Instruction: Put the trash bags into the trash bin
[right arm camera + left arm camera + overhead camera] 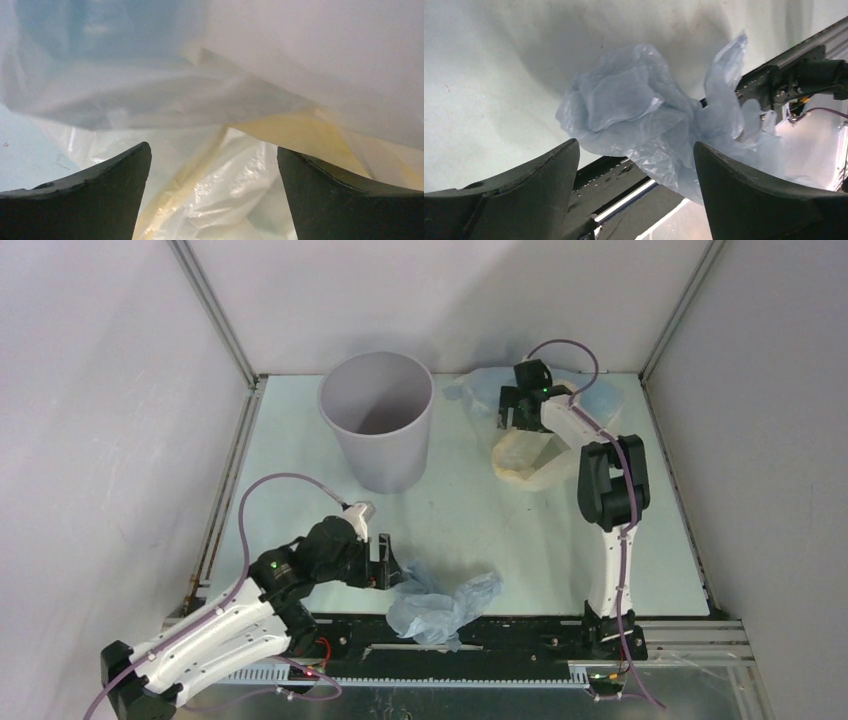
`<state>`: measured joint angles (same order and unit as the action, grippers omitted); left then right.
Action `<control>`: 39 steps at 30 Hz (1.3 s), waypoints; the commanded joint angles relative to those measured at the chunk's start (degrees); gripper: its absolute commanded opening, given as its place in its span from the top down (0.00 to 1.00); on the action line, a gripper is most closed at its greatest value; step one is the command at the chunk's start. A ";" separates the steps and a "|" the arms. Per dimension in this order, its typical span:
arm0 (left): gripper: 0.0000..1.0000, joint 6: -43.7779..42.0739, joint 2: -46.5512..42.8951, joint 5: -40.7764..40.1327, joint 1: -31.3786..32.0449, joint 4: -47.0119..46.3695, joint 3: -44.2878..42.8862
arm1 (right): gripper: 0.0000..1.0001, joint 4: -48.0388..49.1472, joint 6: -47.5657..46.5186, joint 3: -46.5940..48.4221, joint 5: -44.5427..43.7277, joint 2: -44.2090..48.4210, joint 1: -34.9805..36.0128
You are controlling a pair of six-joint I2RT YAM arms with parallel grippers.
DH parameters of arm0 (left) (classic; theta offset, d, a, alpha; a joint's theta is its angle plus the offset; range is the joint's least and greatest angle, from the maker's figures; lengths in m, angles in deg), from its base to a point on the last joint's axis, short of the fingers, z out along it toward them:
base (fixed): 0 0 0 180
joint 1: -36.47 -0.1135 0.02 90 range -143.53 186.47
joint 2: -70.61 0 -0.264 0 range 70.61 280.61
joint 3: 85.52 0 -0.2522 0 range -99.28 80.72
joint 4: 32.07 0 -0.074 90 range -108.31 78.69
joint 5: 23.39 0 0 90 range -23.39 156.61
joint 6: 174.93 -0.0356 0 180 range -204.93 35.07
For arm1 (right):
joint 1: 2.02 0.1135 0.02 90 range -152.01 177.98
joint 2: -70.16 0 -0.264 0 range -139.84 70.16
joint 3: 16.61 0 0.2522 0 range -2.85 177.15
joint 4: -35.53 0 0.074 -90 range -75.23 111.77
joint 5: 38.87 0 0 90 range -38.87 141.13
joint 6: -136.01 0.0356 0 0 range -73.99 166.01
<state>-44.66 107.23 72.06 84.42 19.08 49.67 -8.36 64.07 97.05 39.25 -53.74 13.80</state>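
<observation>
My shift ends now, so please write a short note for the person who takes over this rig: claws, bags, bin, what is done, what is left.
The left claw is open, facing the crumpled pale blue-grey plastic film bag at the near table edge.
The right claw is open, over the cream-yellow plastic film bag at the far right; a pale blue plastic film bag lies behind it.
The round light grey plastic bin stands upright, far centre-left, no bag visible inside.
Done: nothing binned.
Left: grasp and bin all three bags.

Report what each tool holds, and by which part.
Nothing is held. The left tool stands open facing the crumpled pale blue-grey plastic bag; the right tool stands open over the cream-yellow plastic bag.
</observation>
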 commanded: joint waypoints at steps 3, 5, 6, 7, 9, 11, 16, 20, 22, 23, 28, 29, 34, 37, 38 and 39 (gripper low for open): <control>0.15 2.59 -1.68 1.97 -1.85 -5.93 2.51 | 0.00 -2.04 -1.36 -3.74 2.61 12.40 -0.05; 0.22 3.21 -1.74 1.40 -2.17 -6.21 2.80 | 0.00 -1.25 -1.83 -8.17 4.39 18.20 1.17; 0.24 3.66 -1.89 1.33 -2.29 -6.64 3.27 | 0.00 -0.97 -2.07 -10.30 5.20 21.14 1.95; 0.27 4.20 -2.20 1.50 -2.25 -7.44 3.83 | 0.00 -0.65 -2.42 -12.55 5.89 23.86 2.99; 0.31 5.47 -3.42 1.70 -2.33 -8.71 5.01 | 0.00 -0.19 -3.13 -17.08 6.42 30.59 5.36; 0.33 6.49 -4.98 1.69 -2.37 -9.38 6.10 | 0.00 -0.81 -3.65 -20.70 6.87 35.75 8.67; 0.37 8.05 -7.73 1.49 -2.43 -9.35 7.24 | 0.08 -3.68 -6.06 -27.18 9.67 46.35 18.24; 0.38 9.21 -7.69 0.92 -2.46 -9.33 7.94 | 0.14 -1.97 -7.87 -33.04 12.46 54.92 29.00; 0.38 9.51 -7.32 0.54 -2.44 -9.22 8.20 | 0.16 -1.54 -8.16 -34.81 13.24 58.18 34.64; 0.38 9.48 -7.12 0.35 -2.47 -9.22 8.26 | 0.17 -1.50 -8.48 -35.37 13.57 59.26 37.61; 0.35 9.30 -6.53 -0.09 -2.45 -9.09 8.24 | 0.17 -0.71 -10.91 -36.85 14.22 61.63 53.00; 0.35 9.22 -6.62 -0.17 -2.42 -9.13 8.28 | 0.17 -0.11 -11.47 -37.34 14.63 62.16 56.64; 0.34 9.30 -7.85 -0.39 -2.43 -8.60 8.03 | 0.16 1.03 -11.89 -38.15 14.82 61.85 64.23; 0.34 9.39 -8.36 -1.02 -2.44 -7.87 7.80 | 0.15 1.39 -12.67 -38.32 14.78 61.03 67.23; 0.33 9.46 -8.57 -1.48 -2.47 -7.52 7.70 | 0.14 1.87 -13.12 -38.72 15.27 60.97 67.85; 0.33 9.71 -8.64 -2.24 -2.43 -7.18 7.67 | 0.14 2.44 -13.56 -39.27 15.74 60.92 68.27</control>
<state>-36.24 99.49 72.39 82.30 11.58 57.80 -9.35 52.97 58.74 53.96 7.33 79.78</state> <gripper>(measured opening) 0.661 0.852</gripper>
